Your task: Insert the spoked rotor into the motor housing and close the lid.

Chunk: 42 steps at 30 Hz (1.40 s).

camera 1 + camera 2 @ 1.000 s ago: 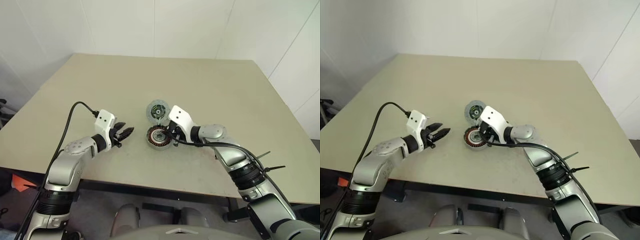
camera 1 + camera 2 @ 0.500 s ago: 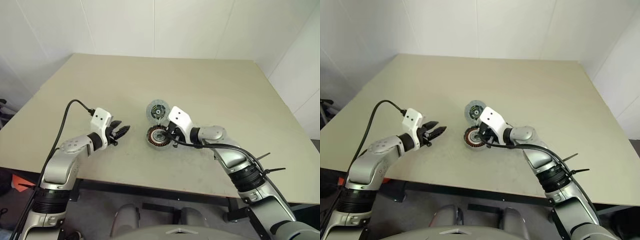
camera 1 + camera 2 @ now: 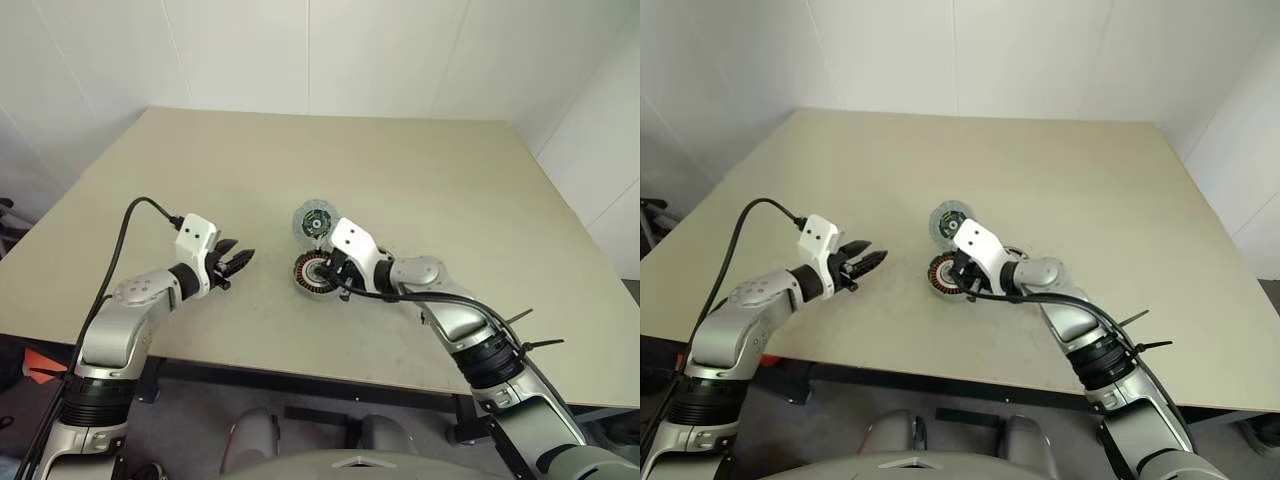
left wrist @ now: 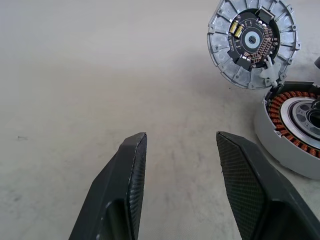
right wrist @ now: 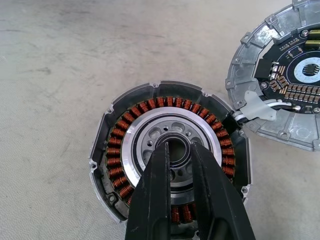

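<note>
Fingers (image 5: 182, 165) over motor housing (image 5: 112, 145) centre

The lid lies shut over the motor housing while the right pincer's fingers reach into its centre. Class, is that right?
Not quite. The lid lies swung open beside the motor housing, as the right wrist view shows. The right pincer does reach into its centre.

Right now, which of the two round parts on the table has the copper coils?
The motor housing under the right fingers: a copper ring circles its silver centre. The open lid beside it shows a circuit board.
</note>
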Motion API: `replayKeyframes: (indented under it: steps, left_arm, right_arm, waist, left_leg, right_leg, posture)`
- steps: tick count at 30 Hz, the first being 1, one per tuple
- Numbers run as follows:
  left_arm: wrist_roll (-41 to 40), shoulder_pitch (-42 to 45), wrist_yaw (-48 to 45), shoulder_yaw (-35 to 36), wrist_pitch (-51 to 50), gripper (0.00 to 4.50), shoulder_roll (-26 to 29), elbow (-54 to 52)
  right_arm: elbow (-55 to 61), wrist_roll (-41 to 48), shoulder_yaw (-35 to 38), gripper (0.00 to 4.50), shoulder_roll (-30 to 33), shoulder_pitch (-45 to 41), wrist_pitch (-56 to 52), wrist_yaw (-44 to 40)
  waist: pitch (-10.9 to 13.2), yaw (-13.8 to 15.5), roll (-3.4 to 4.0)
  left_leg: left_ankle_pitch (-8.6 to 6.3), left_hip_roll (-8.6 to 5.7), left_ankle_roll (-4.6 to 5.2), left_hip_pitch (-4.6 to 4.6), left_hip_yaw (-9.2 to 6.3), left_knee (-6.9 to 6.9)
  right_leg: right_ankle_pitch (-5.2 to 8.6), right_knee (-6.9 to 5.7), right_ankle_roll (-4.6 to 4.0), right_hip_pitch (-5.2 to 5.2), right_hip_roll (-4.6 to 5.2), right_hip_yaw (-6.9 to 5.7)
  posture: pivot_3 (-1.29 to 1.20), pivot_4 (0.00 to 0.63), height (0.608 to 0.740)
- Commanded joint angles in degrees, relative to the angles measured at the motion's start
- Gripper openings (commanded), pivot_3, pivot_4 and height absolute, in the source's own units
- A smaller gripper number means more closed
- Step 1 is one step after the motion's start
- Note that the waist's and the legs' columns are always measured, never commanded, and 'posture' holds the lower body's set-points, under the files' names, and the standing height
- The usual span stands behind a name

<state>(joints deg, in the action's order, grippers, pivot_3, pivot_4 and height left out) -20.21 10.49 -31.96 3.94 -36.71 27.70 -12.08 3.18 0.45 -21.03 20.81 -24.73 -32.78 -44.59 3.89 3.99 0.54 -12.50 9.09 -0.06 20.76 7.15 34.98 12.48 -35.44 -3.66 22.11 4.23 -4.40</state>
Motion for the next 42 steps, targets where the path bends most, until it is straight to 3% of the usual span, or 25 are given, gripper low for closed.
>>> replayKeyframes:
  steps: [1, 15, 19, 33, 42]
  left_arm:
    - [-0.21, 0.50, 0.14, 0.99, 0.76, 2.33, 0.45, -1.48]
    - [0.56, 1.83, 0.10, -0.91, 1.95, 2.33, -1.34, 0.36]
    - [0.71, 1.68, -0.14, -0.84, 2.25, 2.33, -1.11, 0.61]
    - [0.62, 1.27, -0.03, -0.22, 2.25, 2.33, -0.50, 0.15]
    - [0.74, 1.60, 0.15, -0.33, 2.46, 2.33, -0.59, 0.66]
  right_arm:
    - [0.71, 0.04, 0.15, 0.69, -0.22, -0.95, 0.71, 0.47]
    - [3.97, 1.24, 2.16, 0.69, 1.26, -2.71, -0.94, 0.06]
    - [3.20, 1.76, 2.31, 0.03, 0.71, -2.77, -0.71, 0.23]
    - [-2.78, 0.83, 0.68, 0.03, -0.93, -1.40, 0.42, 1.50]
    - [1.16, 2.25, 2.22, 0.03, 0.23, -2.17, 0.42, 0.21]
  waist:
    - [0.00, -0.02, 0.00]
    - [0.00, 0.00, 0.00]
    - [0.00, -0.01, 0.00]
    - [0.00, 0.01, 0.00]
    - [0.00, 0.02, 0.00]
  left_leg:
    - [0.00, 0.00, 0.00, 0.00, 0.00, 0.00]
    - [0.02, 0.01, -0.03, -0.01, 0.00, 0.00]
    - [0.09, 0.01, -0.15, 0.00, 0.00, 0.00]
    - [0.12, 0.01, -0.21, -0.01, 0.00, -0.01]
    - [0.14, 0.00, -0.24, -0.06, 0.00, 0.00]
  right_leg:
    - [0.00, 0.00, 0.00, 0.00, 0.00, 0.00]
    - [0.00, -0.01, 0.00, 0.00, 0.00, 0.00]
    - [0.00, -0.02, 0.00, 0.00, 0.00, 0.00]
    - [0.00, -0.02, 0.00, 0.00, 0.00, 0.00]
    - [0.00, -0.04, 0.00, -0.03, 0.00, 0.00]
  posture:
    - [0.00, 0.000, 0.740]
    - [0.00, 0.000, 0.740]
    - [0.00, 0.000, 0.740]
    - [0.00, 0.000, 0.740]
    - [0.00, 0.000, 0.740]
